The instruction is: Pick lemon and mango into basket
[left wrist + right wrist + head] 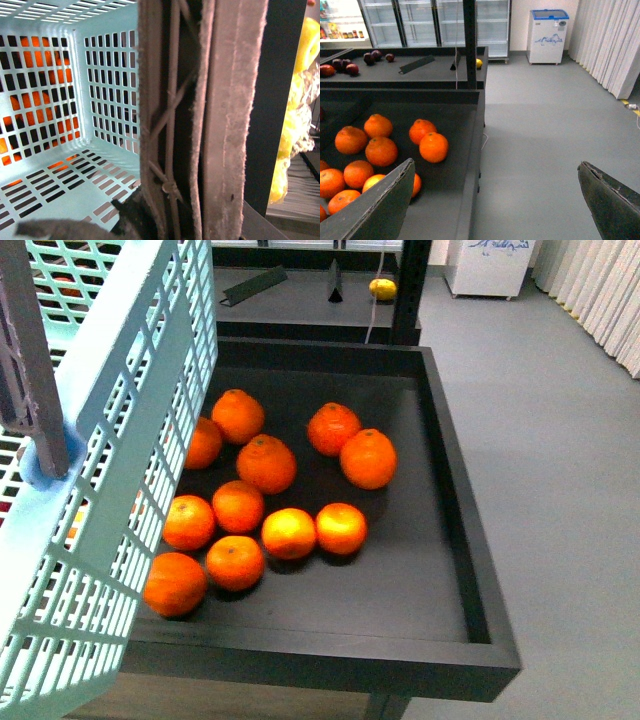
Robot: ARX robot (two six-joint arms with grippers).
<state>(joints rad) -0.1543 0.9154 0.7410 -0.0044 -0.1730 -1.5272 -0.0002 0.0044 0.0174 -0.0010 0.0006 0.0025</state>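
The right tool (496, 167), spread and empty, is nearer to the lemon (382, 288), which lies well ahead of it on the far bench (290, 300), while the left tool (195, 125) pinches the basket (150, 440) handle.

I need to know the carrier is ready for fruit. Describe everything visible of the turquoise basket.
The basket is pale turquoise plastic, walls and floor a lattice of rectangular slots. It hangs tilted at the front view's left, before the black tray's left side; tangerines show orange through its slots. What shows of its inside holds no fruit. Its brown handle pivots on a turquoise knob at the rim, and the left gripper's pads look closed on it.
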